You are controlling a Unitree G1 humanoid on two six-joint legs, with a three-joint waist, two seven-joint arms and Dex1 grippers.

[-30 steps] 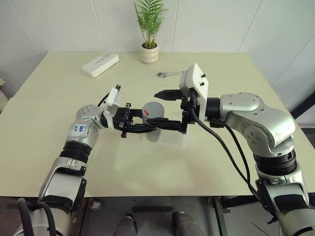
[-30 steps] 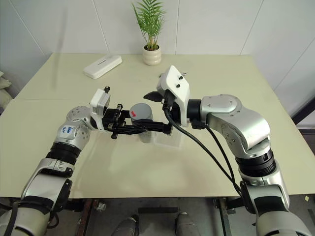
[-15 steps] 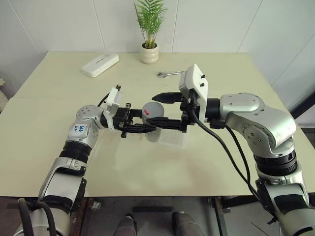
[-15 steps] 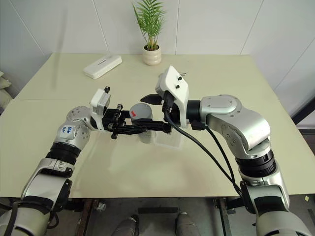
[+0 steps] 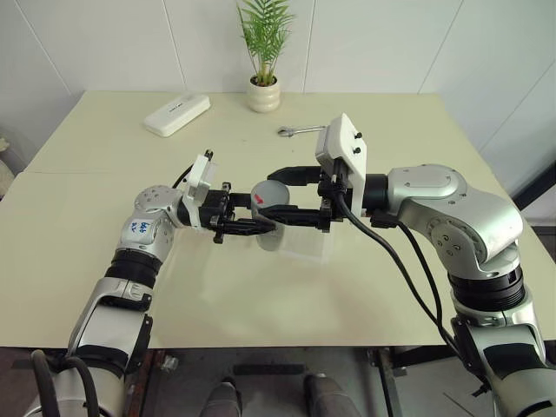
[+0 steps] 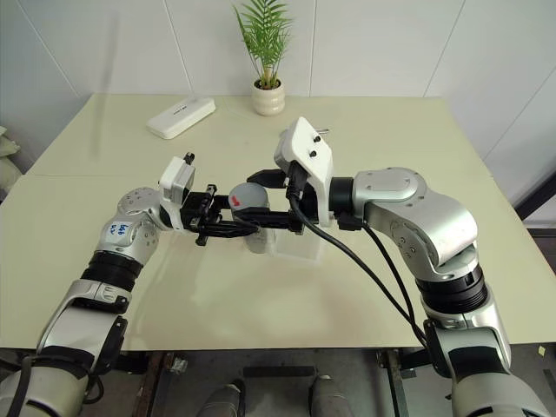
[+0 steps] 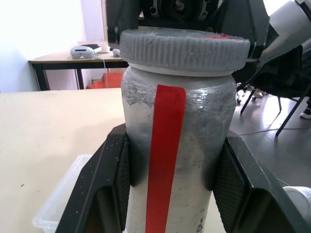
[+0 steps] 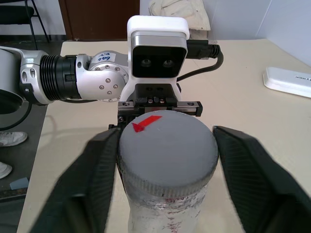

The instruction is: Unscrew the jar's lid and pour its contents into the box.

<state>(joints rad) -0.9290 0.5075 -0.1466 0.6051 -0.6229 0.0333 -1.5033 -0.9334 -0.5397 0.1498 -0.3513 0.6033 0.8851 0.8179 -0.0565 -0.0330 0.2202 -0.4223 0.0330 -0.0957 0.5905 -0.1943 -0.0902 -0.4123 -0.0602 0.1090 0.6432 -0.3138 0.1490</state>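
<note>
held upright above the tabletop (image 5: 104, 226) in the left gripper (image 7: 171, 187), pinched by its silvery body: the jar (image 7: 172, 160), red stripe down the front, ribbed grey lid (image 8: 167, 153) on and seated. directly below and a little toward the right arm, the clear box (image 5: 304, 246), resting on the tabletop, partly behind the jar. contents out of sight inside the jar.

closing on the lid from either side, the right gripper (image 8: 167, 160), fingers (image 8: 95, 165) at the rim; in the right wrist view one pad looks to be touching the ribbed edge, the other just beside it, so hard to tell whether the clamp is complete.

judged step in hand: getting a firm hold on the lid before twisting. best done with both pads square on the ribbing and centred across the disc, no grip on the jar's shoulder beneath. worth keeping the left pinch tight so the body cannot spin along with the lid. likely risk: a slipping or skewed grip tilting the jar out of the left gripper's hold. sensible to turn about the jar's own axis, lift only once the thread runs free, and keep everything over the box.

farther back, a white oblong case (image 5: 176, 115), a potted plant (image 5: 264, 52) and a wrench (image 5: 300, 131).
</note>
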